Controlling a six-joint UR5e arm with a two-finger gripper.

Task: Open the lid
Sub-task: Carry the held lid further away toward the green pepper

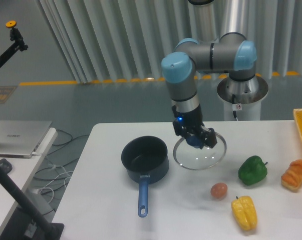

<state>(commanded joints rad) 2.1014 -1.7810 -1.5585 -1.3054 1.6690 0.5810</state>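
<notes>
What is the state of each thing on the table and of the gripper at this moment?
lid: off the saucepan, tilted, held by its knob beside the pan.
saucepan: uncovered, upright, handle toward the camera.
gripper: shut on the lid's knob.
green pepper: lying whole.
yellow pepper: lying whole.
egg: whole, lying loose.

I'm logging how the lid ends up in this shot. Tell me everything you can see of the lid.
The lid is a round disc of clear glass with a thin metal rim and a blue knob at its centre. It is off the saucepan, to the pan's right, tilted toward the camera. The gripper is shut on the knob. Whether its low edge touches the table cannot be told.
</notes>
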